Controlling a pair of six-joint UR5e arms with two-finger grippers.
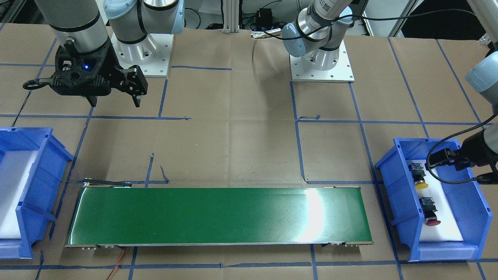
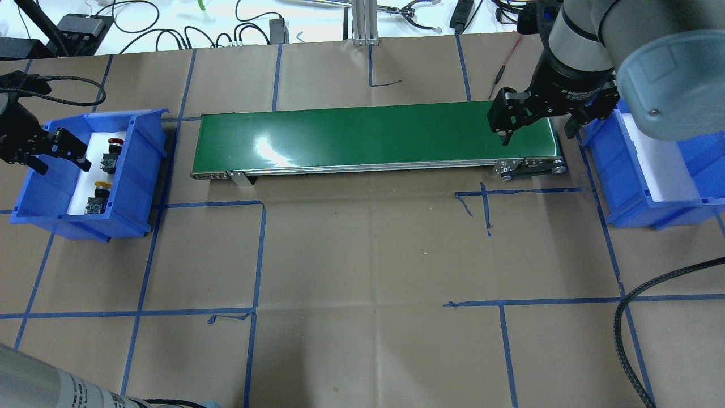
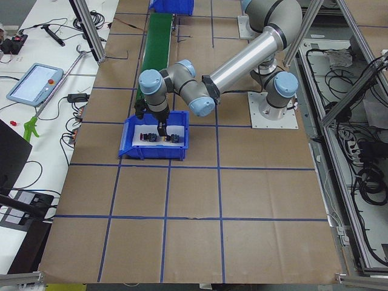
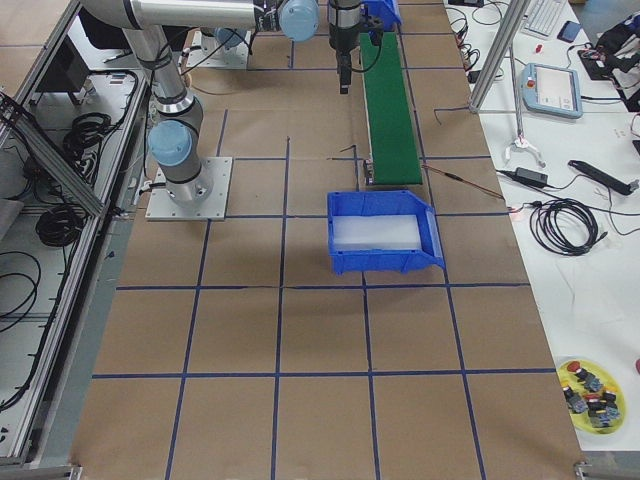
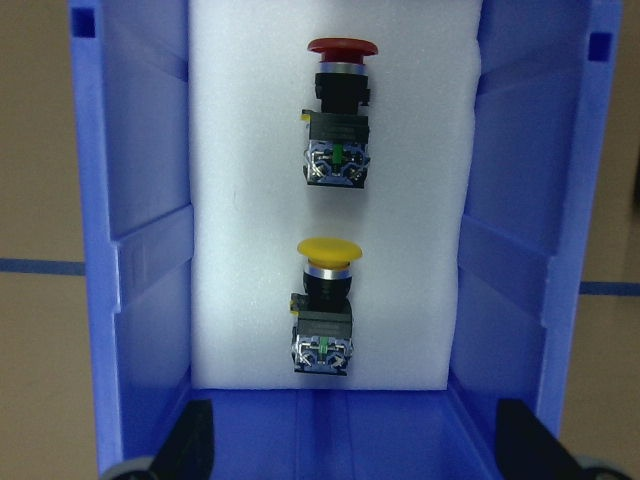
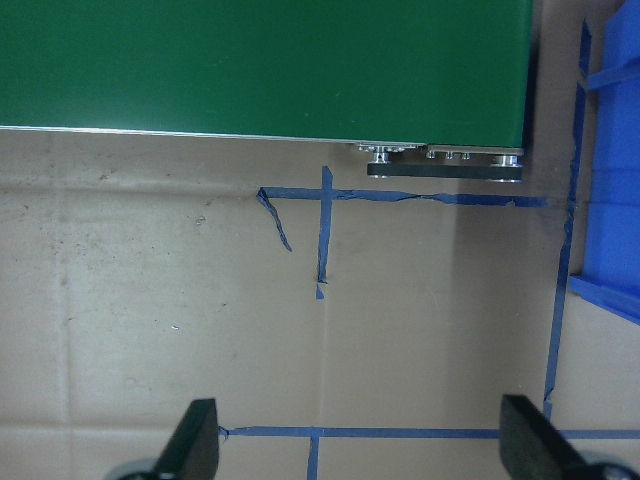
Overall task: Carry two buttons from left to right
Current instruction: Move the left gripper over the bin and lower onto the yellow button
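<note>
Brown-papered table (image 2: 362,255) under a blue tape grid (image 2: 141,313) — white side bench (image 4: 600,300) with cables (image 4: 565,225)

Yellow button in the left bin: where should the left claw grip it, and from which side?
Probably best: take the yellow button by its black body, between cap and grey rear block, from straight above. It lies on its side on the white foam, lengthwise in the blue bin, with bare foam on either flank. The open left claw lines up crosswise.

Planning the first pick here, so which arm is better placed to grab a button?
Left. The left pincer hangs open right over the bin holding the red button and yellow button. The right pincer, also open, is at the belt's far end, away from both.
</note>
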